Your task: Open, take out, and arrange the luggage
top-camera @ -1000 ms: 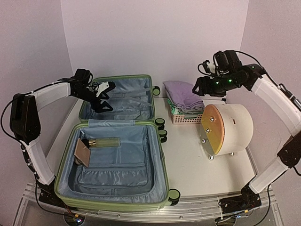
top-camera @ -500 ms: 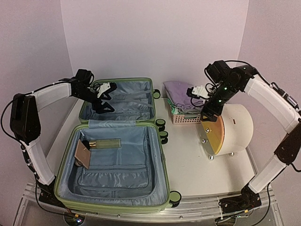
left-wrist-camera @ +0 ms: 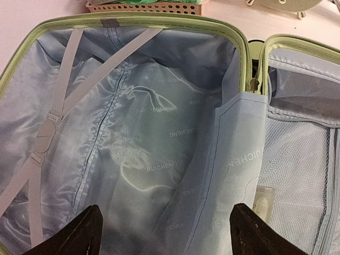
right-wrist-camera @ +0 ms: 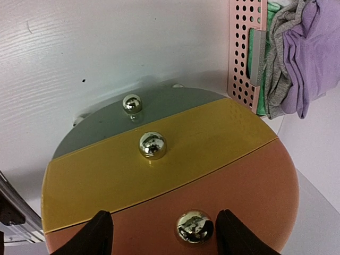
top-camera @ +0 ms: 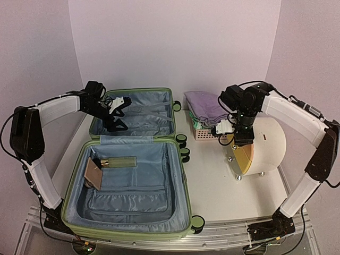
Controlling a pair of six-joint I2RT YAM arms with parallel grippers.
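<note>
The luggage (top-camera: 127, 180) is a light-green hard-shell suitcase lying open in two halves with grey-blue lining. My left gripper (top-camera: 117, 113) is open and empty over the far half (top-camera: 143, 111). The left wrist view shows its fingertips (left-wrist-camera: 81, 232) wide apart above the lining (left-wrist-camera: 138, 143) and crossed straps (left-wrist-camera: 50, 119). A gold-green bottle (top-camera: 118, 160) and a brown flat wallet (top-camera: 93, 172) lie in the near half. My right gripper (top-camera: 237, 141) is open at the cream drum's face, its fingertips (right-wrist-camera: 99, 234) either side of a chrome knob (right-wrist-camera: 194, 227) without closing on it.
The cream drum (top-camera: 268, 141) lies on its side at the right. Its face (right-wrist-camera: 159, 164) has orange, yellow and grey bands, each with a chrome knob. A pink slotted basket (top-camera: 210, 133) with purple and grey clothes (top-camera: 207, 106) stands behind it, also in the right wrist view (right-wrist-camera: 244, 53).
My right arm swung down from above the basket to the drum's face. My left gripper stayed over the far half, barely shifting.
</note>
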